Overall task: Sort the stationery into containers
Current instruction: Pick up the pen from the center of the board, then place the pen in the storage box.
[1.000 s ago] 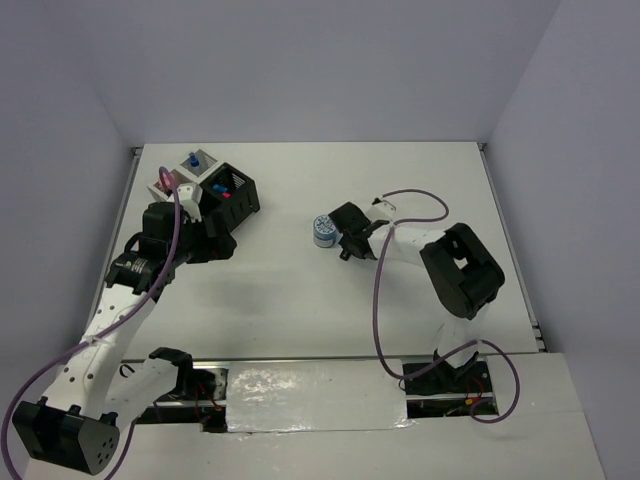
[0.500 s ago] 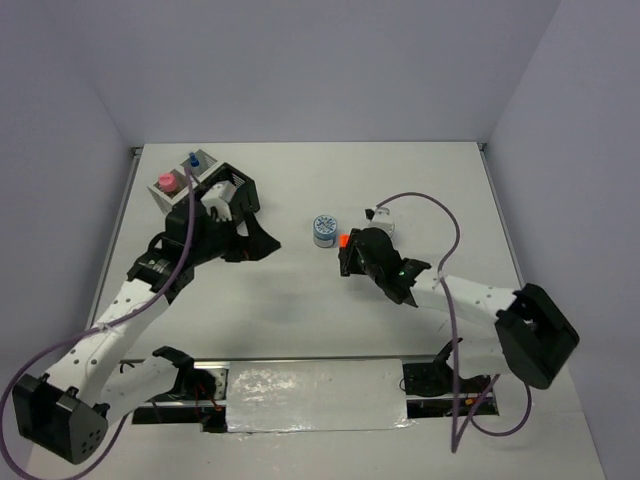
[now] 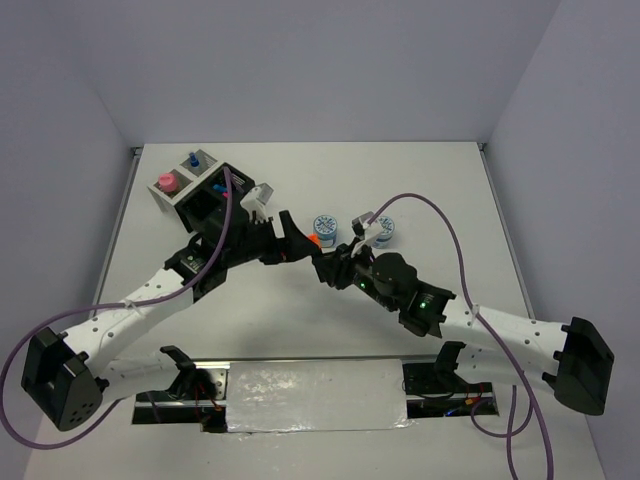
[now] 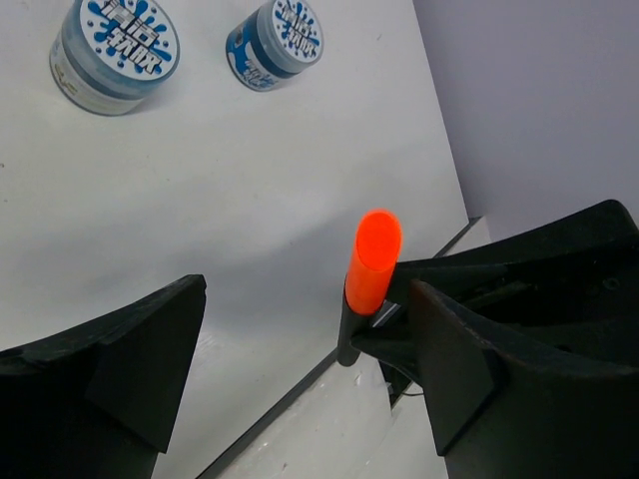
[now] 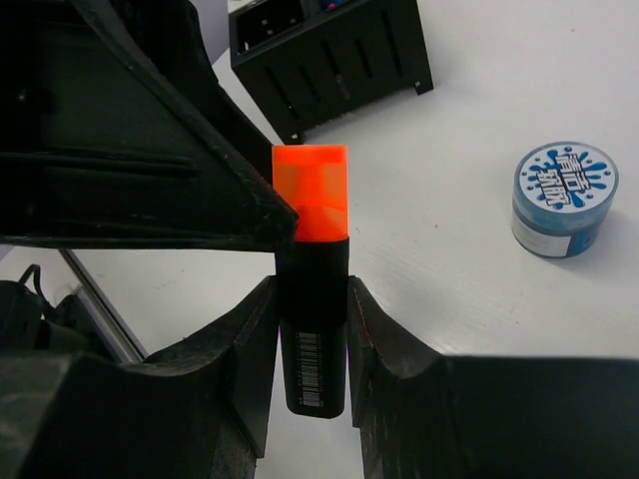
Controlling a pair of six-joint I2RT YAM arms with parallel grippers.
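My right gripper [image 5: 312, 329] is shut on a black marker with an orange cap [image 5: 311, 249] and holds it above the table, cap pointing away. In the top view this marker [image 3: 316, 240] is at the middle, where the right gripper [image 3: 326, 264] meets my left gripper [image 3: 298, 243]. The left gripper [image 4: 305, 324] is open; the marker [image 4: 370, 269] stands between its jaws, close to the right finger [image 4: 469, 349]. Two round blue-white tins [image 3: 325, 228] [image 3: 381, 231] sit just behind. The black mesh organiser [image 3: 215, 195] stands at the back left.
Two light-grey cups stand left of the organiser, one with a pink item [image 3: 166, 184], one with a blue-capped bottle [image 3: 193, 162]. The tins also show in the left wrist view [image 4: 115, 55] [image 4: 275, 40]. One tin [image 5: 564, 200] and the organiser [image 5: 329, 55] show in the right wrist view.
Both arms have swung to the middle of the table. The right gripper carried the orange-capped marker leftward to the left gripper. A second tin now shows where the right arm was.
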